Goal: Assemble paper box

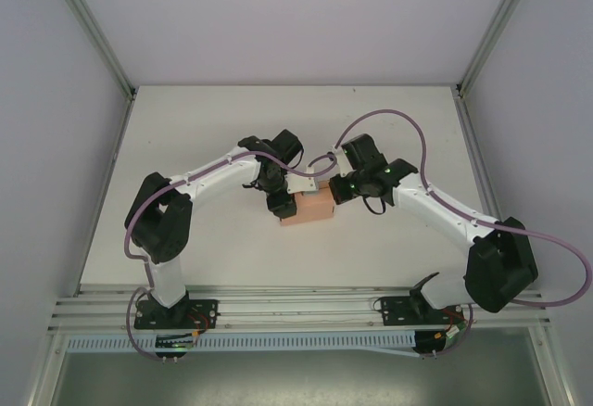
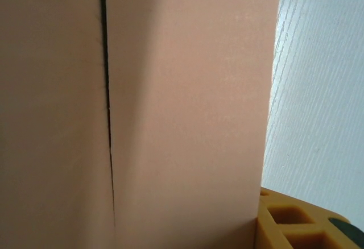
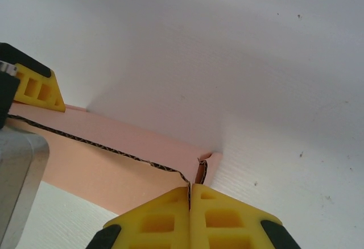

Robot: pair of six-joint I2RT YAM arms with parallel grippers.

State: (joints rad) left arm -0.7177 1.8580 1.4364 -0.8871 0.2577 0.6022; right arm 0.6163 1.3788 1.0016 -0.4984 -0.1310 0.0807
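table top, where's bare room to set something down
Bare: far strip of the table behind both grippers, and near strip between paper box and front rail. Crowded: centre, where left gripper and right gripper meet the box.

A matte white table (image 1: pixel 185 128) sits boxed in by pale lilac-grey walls (image 1: pixel 296 17), with aluminium posts (image 1: pixel 93 26) rising at its back corners and slotted rails (image 1: pixel 296 302) along its near edge, all softly, evenly lit.

You could read no text, label, brand, number or sign in any of the views. The paper box (image 1: pixel 309 209) showed you only plain pink card, without print.
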